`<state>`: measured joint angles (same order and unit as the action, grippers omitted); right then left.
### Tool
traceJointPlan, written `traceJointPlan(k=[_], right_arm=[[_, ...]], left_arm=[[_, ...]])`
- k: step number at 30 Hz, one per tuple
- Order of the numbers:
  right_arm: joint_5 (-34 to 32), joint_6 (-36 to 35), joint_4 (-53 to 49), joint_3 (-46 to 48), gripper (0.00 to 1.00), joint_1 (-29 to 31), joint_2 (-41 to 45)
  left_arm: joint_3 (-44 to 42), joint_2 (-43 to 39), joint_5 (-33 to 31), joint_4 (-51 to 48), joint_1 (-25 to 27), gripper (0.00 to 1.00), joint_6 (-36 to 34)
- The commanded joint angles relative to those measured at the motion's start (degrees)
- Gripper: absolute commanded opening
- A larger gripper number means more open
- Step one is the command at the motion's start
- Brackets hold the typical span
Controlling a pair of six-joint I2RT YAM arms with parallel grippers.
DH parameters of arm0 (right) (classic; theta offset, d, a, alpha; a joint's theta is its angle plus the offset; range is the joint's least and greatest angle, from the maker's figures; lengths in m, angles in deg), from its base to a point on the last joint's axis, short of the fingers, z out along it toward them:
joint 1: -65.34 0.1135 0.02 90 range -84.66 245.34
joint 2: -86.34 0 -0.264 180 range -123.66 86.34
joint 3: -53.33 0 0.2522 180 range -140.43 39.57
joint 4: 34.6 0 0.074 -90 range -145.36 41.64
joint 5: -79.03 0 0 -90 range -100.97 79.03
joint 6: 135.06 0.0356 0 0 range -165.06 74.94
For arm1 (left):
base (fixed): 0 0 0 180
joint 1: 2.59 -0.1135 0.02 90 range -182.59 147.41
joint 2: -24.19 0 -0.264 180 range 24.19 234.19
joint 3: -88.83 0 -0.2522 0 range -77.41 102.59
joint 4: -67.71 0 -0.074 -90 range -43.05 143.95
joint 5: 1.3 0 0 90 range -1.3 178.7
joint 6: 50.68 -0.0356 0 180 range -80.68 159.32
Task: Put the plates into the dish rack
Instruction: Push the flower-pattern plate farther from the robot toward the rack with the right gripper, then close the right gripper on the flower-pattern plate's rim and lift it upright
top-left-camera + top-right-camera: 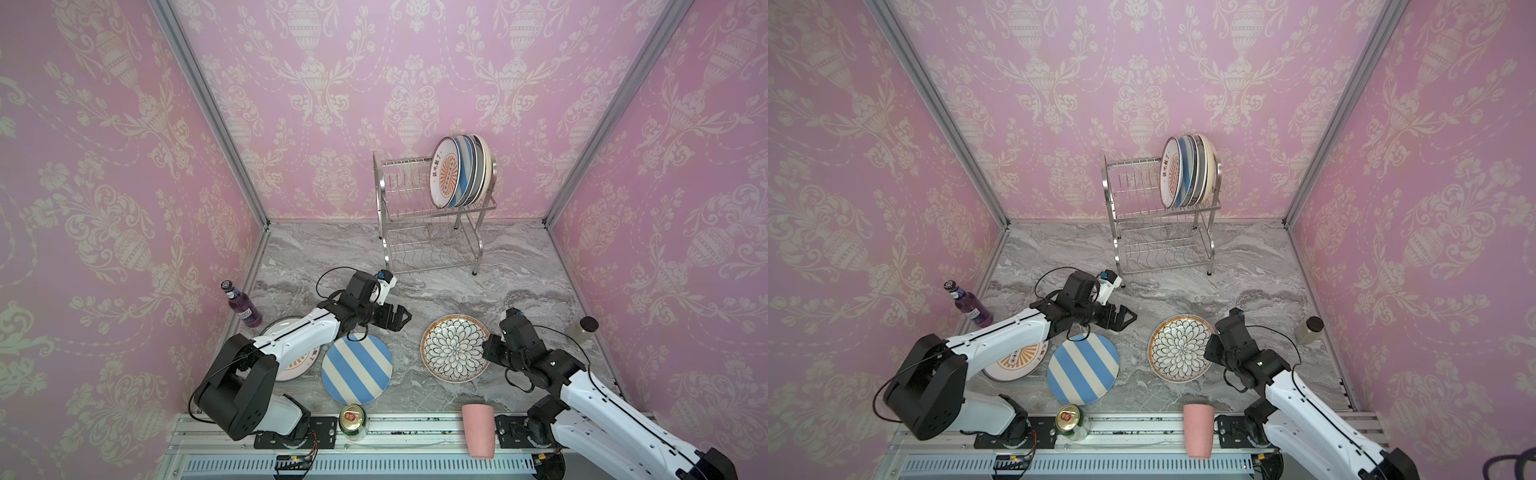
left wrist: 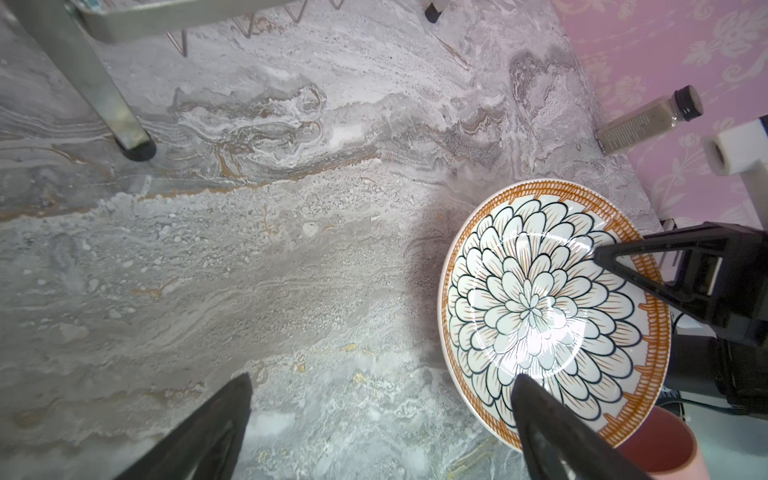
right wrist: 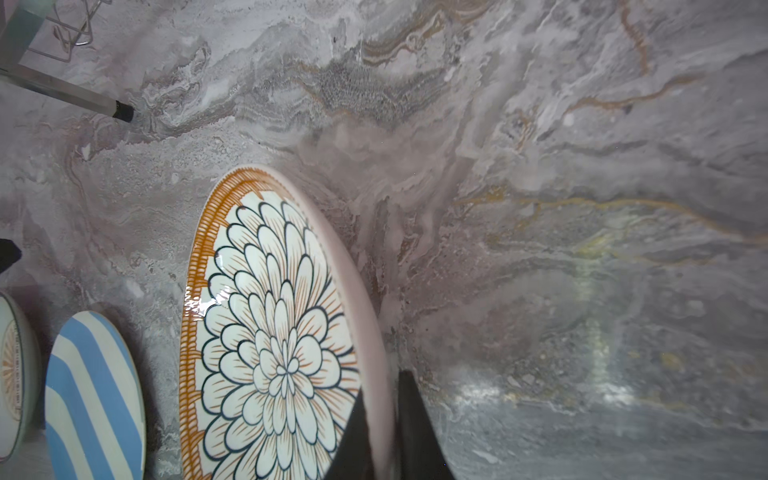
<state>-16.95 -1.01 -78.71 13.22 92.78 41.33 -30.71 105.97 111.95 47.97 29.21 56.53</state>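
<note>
The right gripper [image 3: 383, 386] is clamped on the rim of the round petal-patterned, orange-edged plate [image 3: 274, 332] on the grey marble table [image 3: 540, 166] — well apart from the steel wire dish rack [image 1: 432, 232] — while the left gripper [image 2: 382, 376] stands spread.

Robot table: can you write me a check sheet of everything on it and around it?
Surface: grey marble-look tabletop.
Job's things: dish rack, plates upright on its top tier; petal plate, striped plate and sunburst plate not yet racked.
Clutter: purple bottle, drink can, pink cup, black-capped jar.
Grippers: left gripper open above the table; right gripper shut on the petal plate's rim.
Cables: black cable loops by both wrists.
Surroundings: pink patterned walls.
</note>
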Motion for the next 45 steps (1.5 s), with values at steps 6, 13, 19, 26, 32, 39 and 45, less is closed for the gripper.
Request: traceJointPlan(k=[6, 13, 19, 26, 32, 39, 45], right_arm=[[-12.92, -12.14, -13.02, -18.29, 0.00, -0.21, -3.30], [-18.58, -18.47, -17.26, -34.68, 0.00, 2.76, -7.69], [-23.31, -24.47, -19.21, -50.98, 0.00, 7.09, -14.95], [-22.80, -28.19, -17.84, -63.56, 0.00, 10.91, -21.66], [-23.71, -31.60, -13.98, -70.14, 0.00, 11.99, -26.10], [-29.79, -33.84, -10.85, -78.56, 0.00, 12.68, -30.39], [-39.85, -41.43, -1.61, -87.60, 0.00, 14.84, -36.85]], left_arm=[[3.48, -4.01, -5.35, -2.55, 0.29, 0.99, -2.05], [3.84, -9.13, -6.48, 1.53, -2.09, 0.99, -0.77], [4.27, -12.97, -5.31, 3.87, -5.25, 0.99, -0.09], [4.59, -16.93, -1.70, 7.07, -11.56, 0.99, 3.39], [5.65, -17.55, 0.23, 7.96, -13.16, 0.99, 2.65], [7.35, -16.83, -0.34, 5.76, -13.33, 0.99, 1.04], [8.23, -14.35, 1.48, 7.24, -13.51, 0.99, 4.46]])
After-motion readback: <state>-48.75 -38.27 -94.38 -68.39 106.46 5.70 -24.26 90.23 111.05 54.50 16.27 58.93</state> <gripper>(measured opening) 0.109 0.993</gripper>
